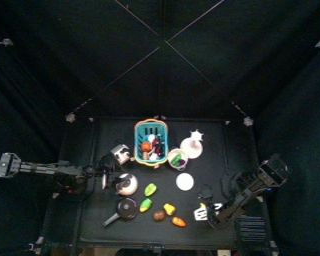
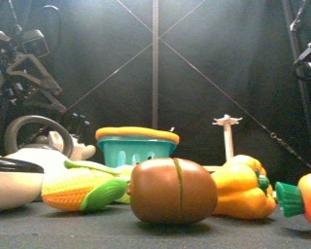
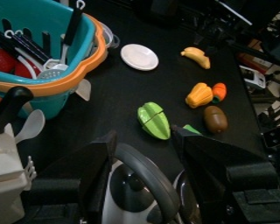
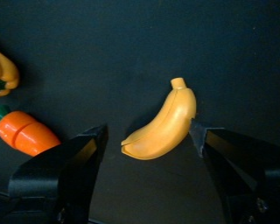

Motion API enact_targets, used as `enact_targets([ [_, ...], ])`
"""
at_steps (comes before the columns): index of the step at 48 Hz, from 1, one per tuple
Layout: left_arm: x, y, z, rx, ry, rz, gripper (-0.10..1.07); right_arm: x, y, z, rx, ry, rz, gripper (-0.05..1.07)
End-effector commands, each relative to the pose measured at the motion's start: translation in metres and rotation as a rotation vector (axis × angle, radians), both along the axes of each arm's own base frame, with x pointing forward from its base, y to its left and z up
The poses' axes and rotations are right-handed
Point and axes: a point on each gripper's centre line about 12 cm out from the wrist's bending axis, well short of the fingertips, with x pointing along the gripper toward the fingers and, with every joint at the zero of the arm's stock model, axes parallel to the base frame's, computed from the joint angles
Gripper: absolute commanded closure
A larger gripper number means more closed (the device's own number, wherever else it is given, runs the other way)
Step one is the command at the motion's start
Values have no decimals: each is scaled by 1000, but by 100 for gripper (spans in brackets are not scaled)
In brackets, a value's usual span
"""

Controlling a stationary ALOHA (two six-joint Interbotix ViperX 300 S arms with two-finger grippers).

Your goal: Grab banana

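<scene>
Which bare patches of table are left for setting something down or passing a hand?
Bare black table surrounds the banana between the open right claw, with the carrot off to one side. Another free strip runs between the white plate and the teal basket. The toy foods cluster tightly around the brown piece.

- My top camera looks straight down; the worktop (image 1: 89, 140) sits small, mid-picture.
- My front camera looks level across it, toys close.
- Left wrist camera sees the banana (image 3: 196, 58) from afar; right wrist camera looks down on it close.

A brown toy piece (image 2: 174, 191) (green-banded) fronts the teal basket (image 2: 135, 148).
</scene>
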Motion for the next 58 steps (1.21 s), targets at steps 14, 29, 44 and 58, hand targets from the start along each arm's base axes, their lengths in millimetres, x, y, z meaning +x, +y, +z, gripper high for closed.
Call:
enact_targets([
  [14, 2, 1, 4, 6, -16, 2, 9, -11, 6, -23, 50, 113, -90, 0],
  [29, 2, 1, 4, 5, -16, 2, 9, -5, -6, -33, 35, 79, -67, 3],
  [44, 2, 1, 4, 3, -16, 3, 9, 0, -13, -34, 16, 66, -59, 26],
  [58, 2, 1, 4, -2, -18, 5, 9, 7, -21, -14, -13, -17, 7, 34],
])
